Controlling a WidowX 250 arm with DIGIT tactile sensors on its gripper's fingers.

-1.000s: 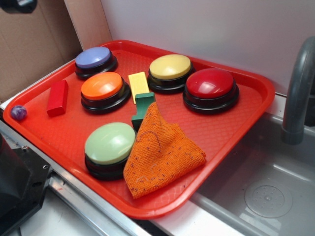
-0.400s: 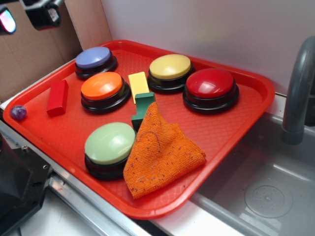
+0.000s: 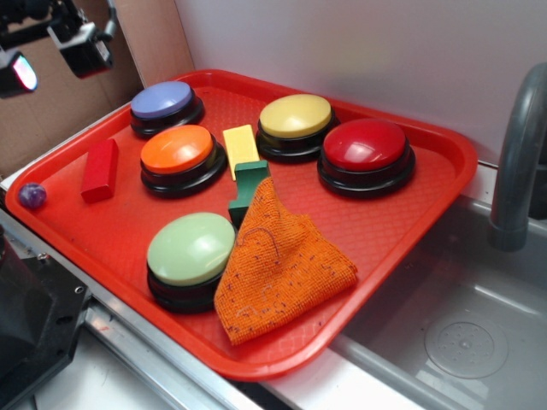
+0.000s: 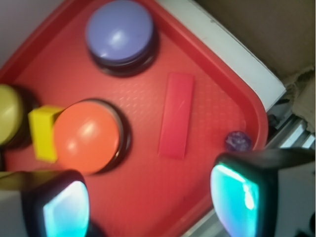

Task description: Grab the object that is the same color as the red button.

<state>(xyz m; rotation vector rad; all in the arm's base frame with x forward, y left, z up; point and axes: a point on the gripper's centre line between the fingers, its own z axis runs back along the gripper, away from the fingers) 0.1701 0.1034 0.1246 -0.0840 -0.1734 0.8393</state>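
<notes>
Gripper [image 3: 51, 51]: newly lowered into view at the tray's [image 3: 444, 162] far-left corner, an approach begun; jaws spread, empty; red block [image 4: 176, 114] flat on the tray between orange button [image 4: 88, 136] and purple ball [image 4: 238, 141], below and ahead of the fingers, untouched.

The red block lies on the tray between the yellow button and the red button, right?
Not quite. The red block does lie on the tray, but at the opposite side, beside the orange button and near the blue button, far from the red button. The exterior view shows it.
</notes>
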